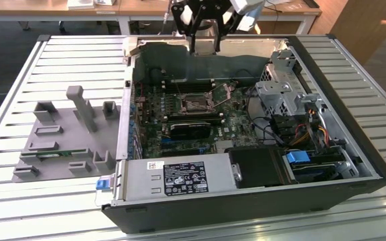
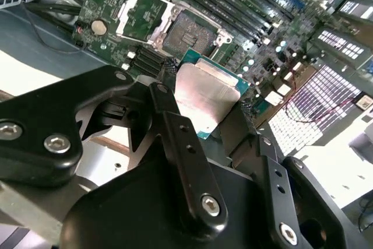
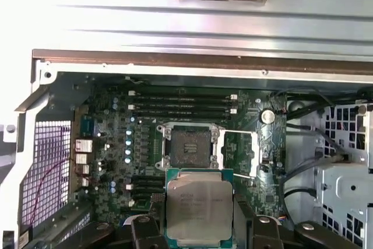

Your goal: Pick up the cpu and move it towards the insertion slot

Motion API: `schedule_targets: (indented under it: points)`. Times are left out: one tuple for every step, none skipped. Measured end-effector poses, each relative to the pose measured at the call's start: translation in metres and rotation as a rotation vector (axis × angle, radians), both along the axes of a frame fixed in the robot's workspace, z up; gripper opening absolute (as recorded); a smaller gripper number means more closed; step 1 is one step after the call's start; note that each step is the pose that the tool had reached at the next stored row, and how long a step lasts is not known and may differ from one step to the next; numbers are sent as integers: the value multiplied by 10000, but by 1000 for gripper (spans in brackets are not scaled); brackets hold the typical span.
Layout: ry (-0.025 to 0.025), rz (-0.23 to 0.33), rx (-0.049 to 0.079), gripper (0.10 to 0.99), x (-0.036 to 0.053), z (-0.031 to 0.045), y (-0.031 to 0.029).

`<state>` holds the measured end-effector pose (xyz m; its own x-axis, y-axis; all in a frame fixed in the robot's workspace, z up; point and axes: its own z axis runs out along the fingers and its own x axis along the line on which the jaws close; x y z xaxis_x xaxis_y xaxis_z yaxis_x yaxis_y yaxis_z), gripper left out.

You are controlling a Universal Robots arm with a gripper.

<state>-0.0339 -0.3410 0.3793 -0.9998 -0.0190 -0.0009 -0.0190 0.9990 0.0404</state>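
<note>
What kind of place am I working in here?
Probably a lab or workshop bench for computer assembly: an opened computer case lies on a slatted metal table, and the claw holds the cpu above its motherboard.

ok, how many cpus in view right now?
1. The cpu is gripped in the hand, over the motherboard, near the open insertion slot, whose centre is bare. Others may be hidden.

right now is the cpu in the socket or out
Out. The cpu is held between the gripper fingers, above the board; the insertion slot sits open and empty.
</note>
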Motion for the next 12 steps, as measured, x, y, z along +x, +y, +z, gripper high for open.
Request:
schedule_targets:
  points:
    - [0,0,0,541,0,-4,24]
    - [0,0,1,541,0,-9,47]
    - [-1,0,1,541,0,-15,69]
    - [0,1,0,541,0,-23,87]
    - [0,1,0,541,0,-35,102]
    - [0,1,0,541,0,-47,114]
    - [0,1,0,541,1,-60,127]
    - [0,1,0,541,2,-72,141]
    - [0,1,0,541,3,-83,156]
    - [0,1,0,541,4,-92,173]
    - [0,2,-1,541,6,-100,191]
    - [0,3,-1,541,8,-109,211]
